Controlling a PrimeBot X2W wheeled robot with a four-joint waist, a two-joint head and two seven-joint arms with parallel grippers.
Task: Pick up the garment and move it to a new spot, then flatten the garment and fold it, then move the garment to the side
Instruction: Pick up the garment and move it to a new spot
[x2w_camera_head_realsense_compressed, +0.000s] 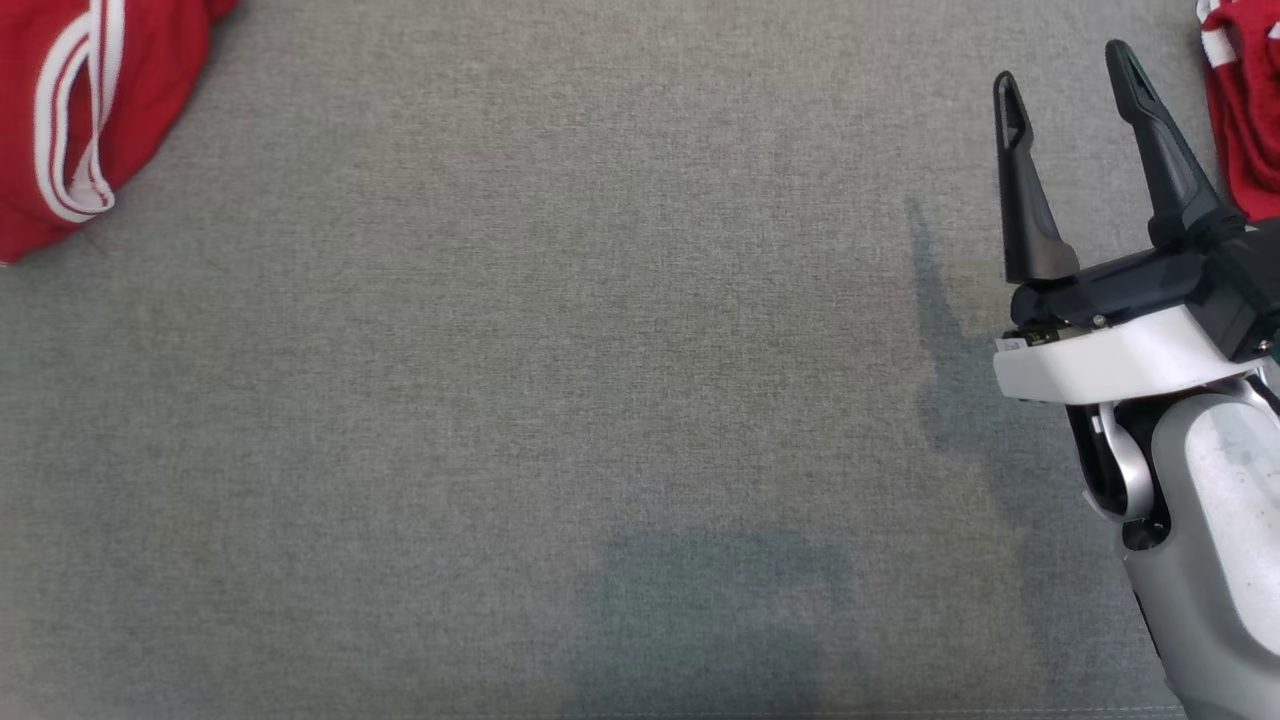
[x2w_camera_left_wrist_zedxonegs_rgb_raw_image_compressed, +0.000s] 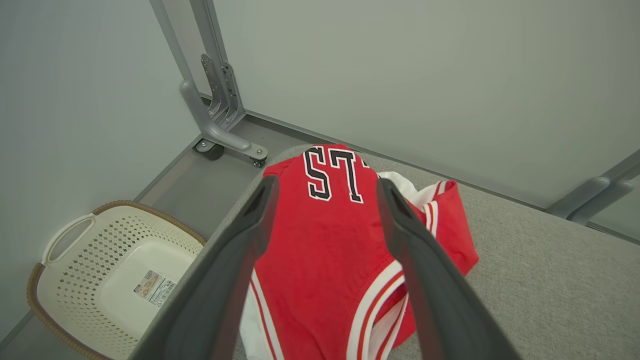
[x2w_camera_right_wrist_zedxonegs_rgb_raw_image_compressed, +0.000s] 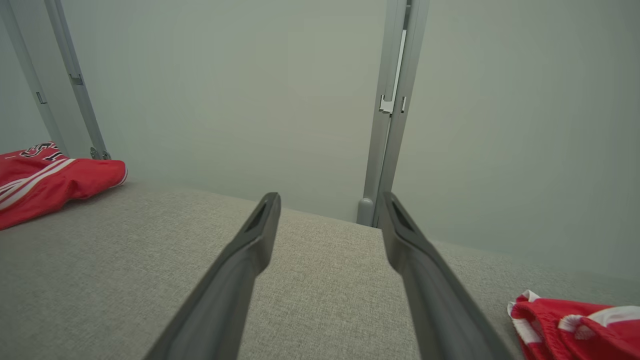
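A red garment with white stripes (x2w_camera_head_realsense_compressed: 70, 120) lies at the far left corner of the grey fabric table (x2w_camera_head_realsense_compressed: 500, 400). In the left wrist view it is a red jersey (x2w_camera_left_wrist_zedxonegs_rgb_raw_image_compressed: 325, 250) with black letters, lying at the table's corner. My left gripper (x2w_camera_left_wrist_zedxonegs_rgb_raw_image_compressed: 327, 185) is open, its fingers framing the jersey without closing on it. A second red garment (x2w_camera_head_realsense_compressed: 1245, 110) lies crumpled at the far right edge. My right gripper (x2w_camera_head_realsense_compressed: 1065, 75) stands open just left of it, holding nothing. The right wrist view has the open right gripper (x2w_camera_right_wrist_zedxonegs_rgb_raw_image_compressed: 329, 200) over bare table, the jersey (x2w_camera_right_wrist_zedxonegs_rgb_raw_image_compressed: 50, 185) at left, the crumpled garment (x2w_camera_right_wrist_zedxonegs_rgb_raw_image_compressed: 575, 325) at lower right.
A cream laundry basket (x2w_camera_left_wrist_zedxonegs_rgb_raw_image_compressed: 100, 270) sits on the floor beside the table's left corner. Grey metal frame legs on castors (x2w_camera_left_wrist_zedxonegs_rgb_raw_image_compressed: 220, 125) stand behind the table, and an upright post (x2w_camera_right_wrist_zedxonegs_rgb_raw_image_compressed: 387, 125) rises against the pale wall.
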